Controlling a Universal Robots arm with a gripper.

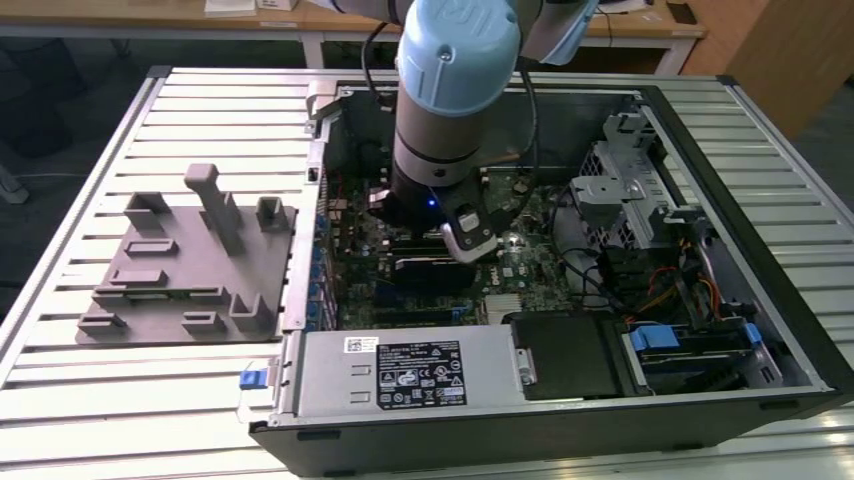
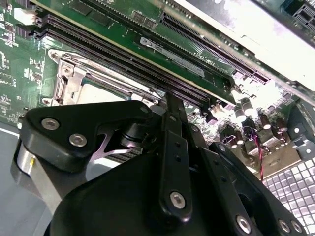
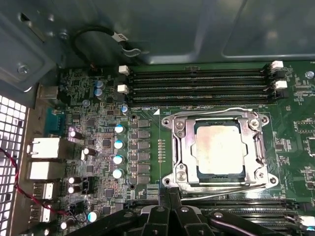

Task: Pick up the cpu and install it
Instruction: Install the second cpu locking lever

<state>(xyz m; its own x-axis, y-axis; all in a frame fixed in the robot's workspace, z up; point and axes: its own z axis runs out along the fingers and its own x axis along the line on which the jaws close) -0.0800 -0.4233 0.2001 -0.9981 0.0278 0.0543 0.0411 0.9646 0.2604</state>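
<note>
Claw (image 3: 170, 214) low inside the open computer case (image 1: 747, 130), poised just beside the socket (image 3: 219, 147) near the motherboard's (image 3: 98, 142) middle; closed, holding nothing. Cpu (image 3: 219, 147) lying flat in the socket, silvery top up, within the metal frame and apart from the claw, apparently seated already. Grey tray (image 1: 187, 265) with upright posts resting on the table (image 1: 80, 390) beside the case, toward the exterior view's left.

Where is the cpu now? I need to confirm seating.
In the first wrist view, the cpu lies inside the metal-framed socket on the motherboard, beside the memory slots.
</note>
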